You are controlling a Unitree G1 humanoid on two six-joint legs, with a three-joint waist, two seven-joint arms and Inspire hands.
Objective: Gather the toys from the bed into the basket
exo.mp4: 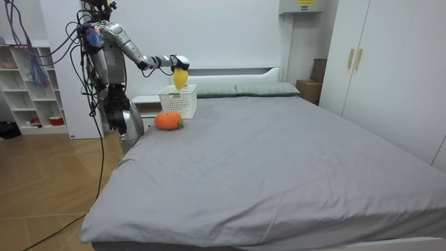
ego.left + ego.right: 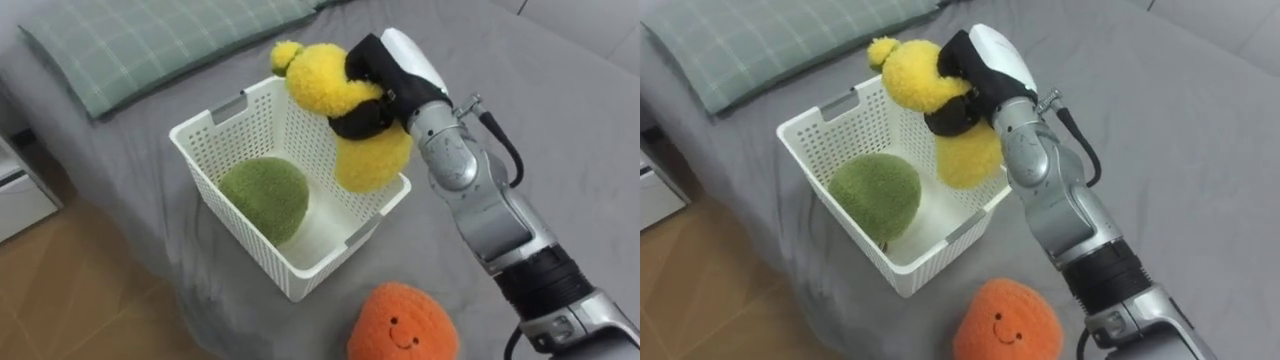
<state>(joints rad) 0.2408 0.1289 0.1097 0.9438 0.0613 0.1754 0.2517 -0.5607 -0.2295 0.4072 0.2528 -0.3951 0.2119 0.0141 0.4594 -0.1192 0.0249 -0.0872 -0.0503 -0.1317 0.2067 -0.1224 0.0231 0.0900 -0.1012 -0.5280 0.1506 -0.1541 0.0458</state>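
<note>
Left eye view is showing the right hand (image 2: 402, 60) gripping the yellow plush toy (image 2: 350, 140), which is hanging just below it over the far rim of the basket (image 2: 240, 245), so it is probably needing to ease toward the green toy (image 2: 265, 197), lower left, before letting go

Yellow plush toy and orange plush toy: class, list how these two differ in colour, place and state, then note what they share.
Colour: the yellow toy is yellow, the orange toy orange. Place: the yellow toy hangs over the white basket; the orange toy lies on the bed near it. State: the right hand grips the yellow toy with curled fingers; nothing touches the orange toy. Both are fuzzy plush toys.
</note>
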